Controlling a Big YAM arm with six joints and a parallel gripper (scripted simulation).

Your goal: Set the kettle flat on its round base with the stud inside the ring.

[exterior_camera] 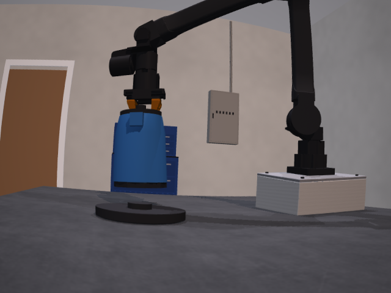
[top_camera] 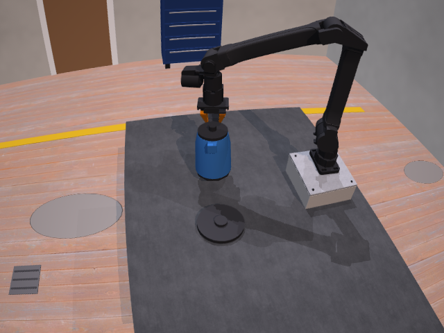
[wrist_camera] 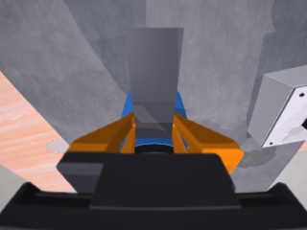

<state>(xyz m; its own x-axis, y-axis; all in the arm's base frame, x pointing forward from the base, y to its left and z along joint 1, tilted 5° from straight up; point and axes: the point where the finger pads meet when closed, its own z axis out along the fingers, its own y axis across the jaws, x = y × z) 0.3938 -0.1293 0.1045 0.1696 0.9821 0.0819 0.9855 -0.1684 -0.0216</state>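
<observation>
The blue kettle [top_camera: 212, 152] with a black lid [top_camera: 213, 130] hangs upright in the air above the dark mat, clear of the table. My gripper [top_camera: 212, 116] points straight down and is shut on the kettle at its top, on the grey handle bar [wrist_camera: 154, 81] that shows between the orange fingers in the wrist view. The round black base [top_camera: 220, 223] lies flat on the mat with its stud [top_camera: 220, 220] up, nearer the camera than the kettle. In the exterior view the kettle [exterior_camera: 138, 149] hangs above and behind the base [exterior_camera: 140, 213].
The arm's white mounting block [top_camera: 320, 179] stands on the mat to the right of the kettle and base; it also shows in the exterior view [exterior_camera: 311, 192]. A blue drawer cabinet [top_camera: 191, 30] stands far behind the table.
</observation>
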